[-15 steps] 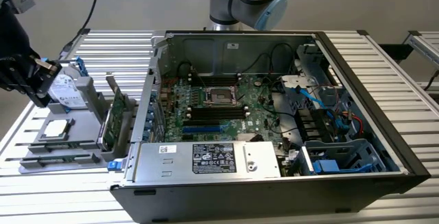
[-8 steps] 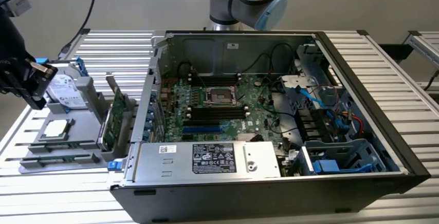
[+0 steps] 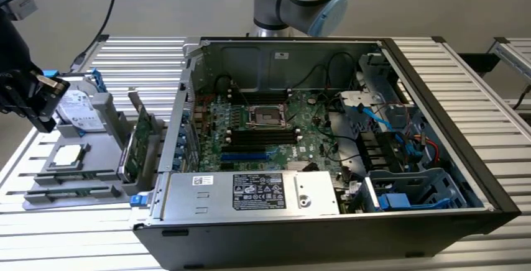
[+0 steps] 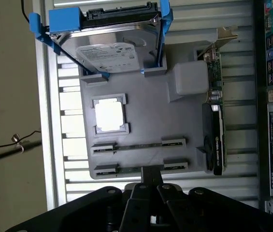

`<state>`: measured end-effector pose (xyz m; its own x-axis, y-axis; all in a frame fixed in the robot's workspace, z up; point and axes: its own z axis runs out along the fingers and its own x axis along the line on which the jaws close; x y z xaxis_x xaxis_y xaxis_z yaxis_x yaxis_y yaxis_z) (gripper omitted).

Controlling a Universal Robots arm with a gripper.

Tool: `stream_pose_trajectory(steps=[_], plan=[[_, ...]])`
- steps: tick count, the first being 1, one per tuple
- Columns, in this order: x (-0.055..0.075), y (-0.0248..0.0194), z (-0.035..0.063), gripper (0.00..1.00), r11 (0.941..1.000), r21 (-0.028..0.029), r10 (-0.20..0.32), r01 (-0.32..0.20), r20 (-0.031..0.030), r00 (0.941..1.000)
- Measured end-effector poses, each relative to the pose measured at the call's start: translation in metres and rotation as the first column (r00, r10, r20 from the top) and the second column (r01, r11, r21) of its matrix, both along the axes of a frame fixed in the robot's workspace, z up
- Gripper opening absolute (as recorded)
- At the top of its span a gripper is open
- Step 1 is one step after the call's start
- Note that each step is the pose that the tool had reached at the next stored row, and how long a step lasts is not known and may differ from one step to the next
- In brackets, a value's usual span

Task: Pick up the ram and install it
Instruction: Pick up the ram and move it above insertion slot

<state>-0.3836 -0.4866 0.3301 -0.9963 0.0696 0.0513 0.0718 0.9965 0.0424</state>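
Your jaws are pressed together with nothing between them. They hang over the grey tray (image 4: 150, 121), which sits on the bench beside the open case (image 3: 332, 234), on the exterior view's left. The ram (image 3: 71, 192) stands on edge in the slot row along the tray's edge farthest from the hard drive (image 4: 112, 53), with its long axis parallel to that edge. In the wrist view the tips overlie that row about midway along. I judge the ram lies straight below the jaws, not yet touched.
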Motion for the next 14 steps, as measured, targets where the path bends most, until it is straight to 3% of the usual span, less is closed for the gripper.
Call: stream_pose_trajectory(steps=[4,7,9,14], plan=[[0.0,0.0,0.0,0.11,1.0,0.0004,0.0,0.0,-0.0001,1.0],[-0.0013,0.0,-0.0018,0.11,0.9994,0.0243,0.026,-0.026,0.0003,0.9997],[-0.0013,0.0,-0.0031,0.11,0.9976,0.0315,0.061,-0.061,0.0008,0.9981],[-0.0013,-0.0001,-0.0063,0.11,0.9879,0.033,0.152,-0.152,0.001,0.9884]])
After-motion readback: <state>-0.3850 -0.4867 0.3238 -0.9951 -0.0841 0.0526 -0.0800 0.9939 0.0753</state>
